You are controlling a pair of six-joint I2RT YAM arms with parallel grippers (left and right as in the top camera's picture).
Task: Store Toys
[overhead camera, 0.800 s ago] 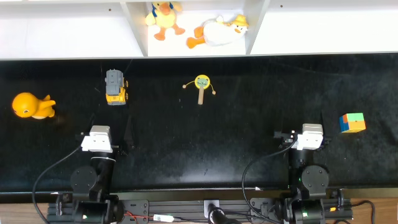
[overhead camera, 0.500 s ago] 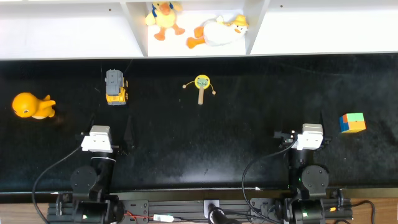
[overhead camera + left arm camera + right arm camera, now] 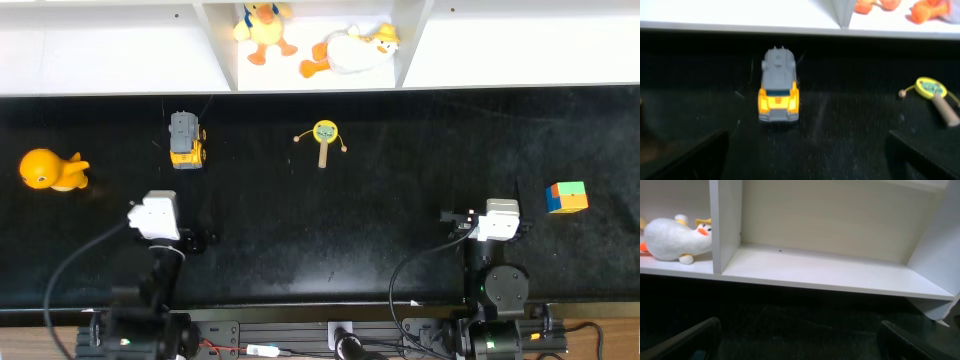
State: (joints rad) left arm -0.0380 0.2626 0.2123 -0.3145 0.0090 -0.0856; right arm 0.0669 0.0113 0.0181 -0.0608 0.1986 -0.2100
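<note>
Toy truck (image 3: 779, 87) stands short of the shelf edge (image 3: 740, 26), ahead of the spread left gripper (image 3: 807, 155); right gripper (image 3: 799, 335) spread too.

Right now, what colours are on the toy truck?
The toy truck is grey on top with a yellow-orange body, clearest in the left wrist view.

Even overhead light, bright shelf (image 3: 100, 45), dark matte table (image 3: 400, 200)

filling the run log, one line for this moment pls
left pincer open, facing toy truck | right pincer open, facing shelf | held: nothing
</note>
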